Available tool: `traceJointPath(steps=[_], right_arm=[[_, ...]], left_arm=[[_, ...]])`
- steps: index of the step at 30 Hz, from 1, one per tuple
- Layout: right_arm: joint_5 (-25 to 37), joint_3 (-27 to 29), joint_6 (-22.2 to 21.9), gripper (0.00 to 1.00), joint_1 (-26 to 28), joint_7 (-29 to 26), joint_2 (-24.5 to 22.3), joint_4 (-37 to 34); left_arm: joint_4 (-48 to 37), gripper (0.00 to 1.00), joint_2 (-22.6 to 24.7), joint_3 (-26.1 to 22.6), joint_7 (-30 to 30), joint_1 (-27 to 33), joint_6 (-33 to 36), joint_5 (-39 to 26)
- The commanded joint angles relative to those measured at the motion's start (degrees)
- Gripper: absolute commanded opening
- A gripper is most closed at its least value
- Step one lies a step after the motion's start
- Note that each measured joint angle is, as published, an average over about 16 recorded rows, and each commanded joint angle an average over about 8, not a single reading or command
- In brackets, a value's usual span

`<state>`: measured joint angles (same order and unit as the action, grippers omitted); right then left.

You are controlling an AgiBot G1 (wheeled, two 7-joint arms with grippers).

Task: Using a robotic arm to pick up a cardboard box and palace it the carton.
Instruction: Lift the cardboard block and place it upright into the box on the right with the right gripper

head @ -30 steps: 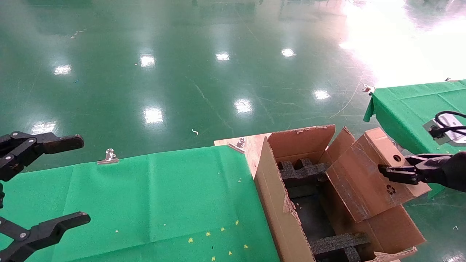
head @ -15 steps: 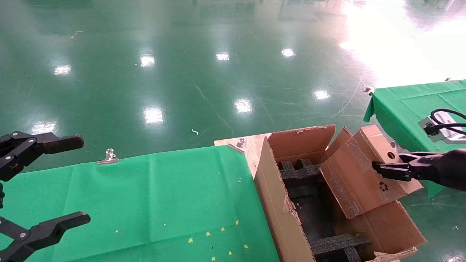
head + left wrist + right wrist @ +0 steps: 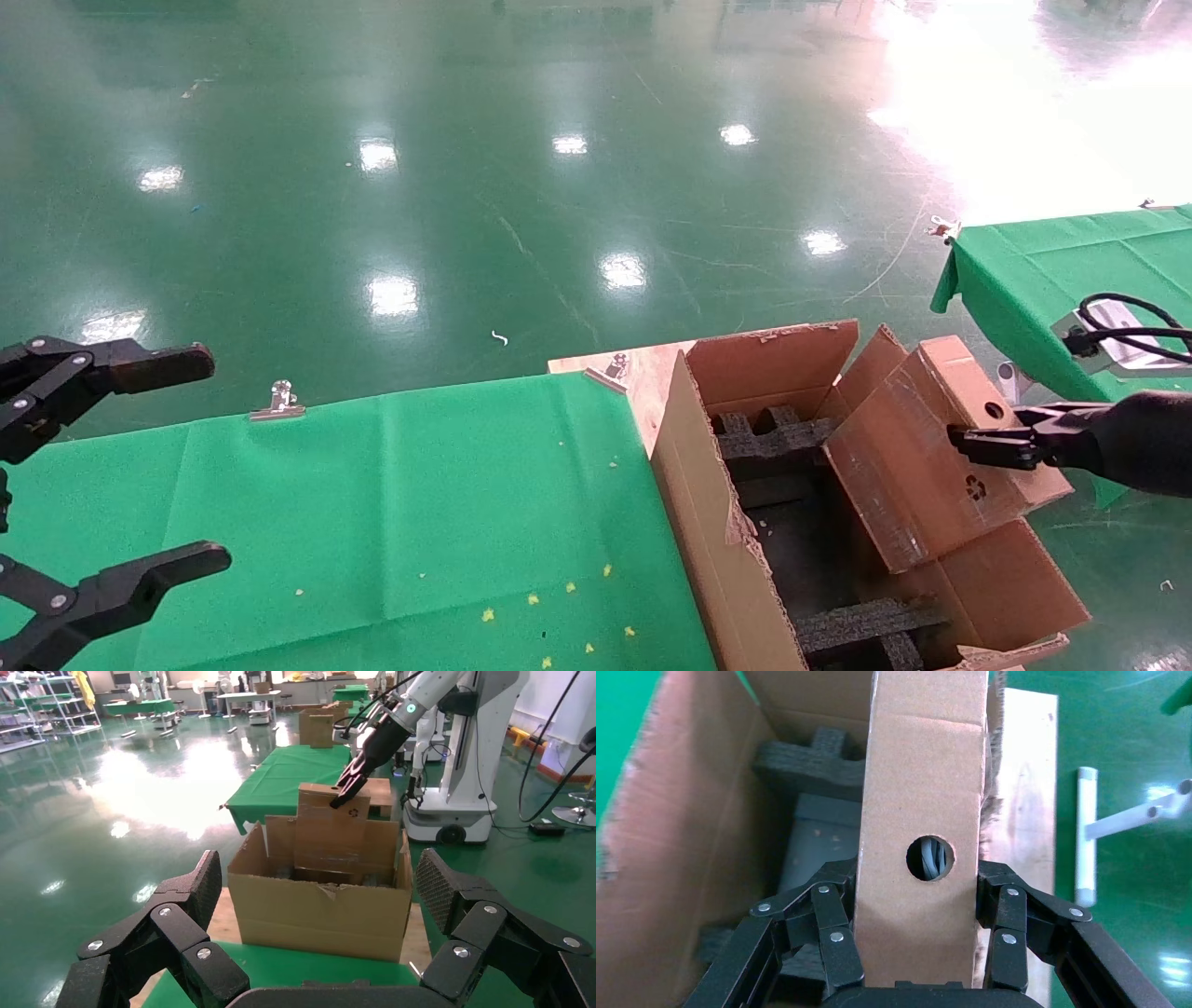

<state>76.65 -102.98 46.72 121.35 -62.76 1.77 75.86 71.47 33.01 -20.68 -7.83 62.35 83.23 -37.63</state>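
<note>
My right gripper (image 3: 978, 436) (image 3: 919, 881) is shut on the cardboard box (image 3: 931, 447) (image 3: 923, 804) (image 3: 330, 829), a flat brown box with a round hole and a recycling mark. The box hangs tilted, its lower end dipping into the right side of the carton (image 3: 717, 522) (image 3: 320, 913) (image 3: 673, 853). Black foam inserts (image 3: 773, 438) (image 3: 807, 766) line the carton's inside. In the left wrist view the white robotic arm (image 3: 422, 699) reaches down onto the box's top edge. My left gripper (image 3: 102, 475) (image 3: 316, 888) hangs open and idle over the green table at the far left.
The carton stands on a wooden board (image 3: 643, 373) at the right end of a green cloth table (image 3: 372, 522). A second green table (image 3: 1052, 270) is at the right. Metal clips (image 3: 277, 401) pin the cloth's far edge. Beyond lies glossy green floor.
My right gripper has shifted left and a little lower with the cardboard box, bringing its lower end deeper over the carton's opening. The left arm has not moved.
</note>
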Motion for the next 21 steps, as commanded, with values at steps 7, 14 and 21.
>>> traceJointPath(steps=[7,14,21], right_arm=[[5.37,-1.29,-3.02,0.00,-1.17,-6.00,2.18,0.47],[9.12,-2.24,-3.74,0.00,-1.96,-10.53,3.84,0.92],[13.79,-3.42,-4.32,0.00,-2.93,-17.24,6.08,0.83]], left_arm=[[0.00,1.00,0.00,0.00,0.00,0.00,0.00,0.00],[0.00,1.00,0.00,0.00,0.00,0.00,0.00,0.00],[0.00,1.00,0.00,-0.01,0.00,0.00,0.00,0.00]])
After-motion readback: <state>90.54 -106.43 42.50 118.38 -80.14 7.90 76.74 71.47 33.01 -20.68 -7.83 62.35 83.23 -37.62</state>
